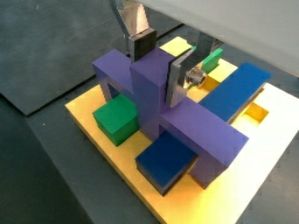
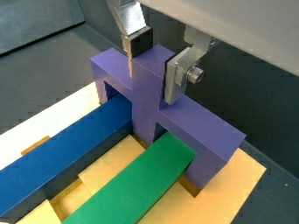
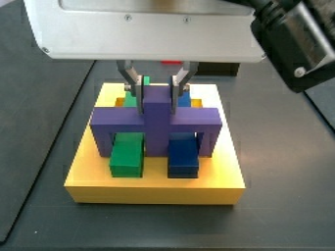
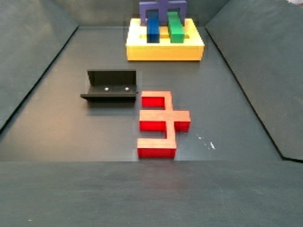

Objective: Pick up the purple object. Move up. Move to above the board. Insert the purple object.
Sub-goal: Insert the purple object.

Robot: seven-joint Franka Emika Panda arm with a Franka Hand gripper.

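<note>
Purple object (image 1: pixel 163 109) stands on the yellow board (image 1: pixel 93 118) | tool (image 1: pixel 160 59) grips its middle bar | green block (image 1: pixel 117 116) beside it

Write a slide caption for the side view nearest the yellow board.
Gripper straddling the purple object, over green and blue blocks on the board.
</note>
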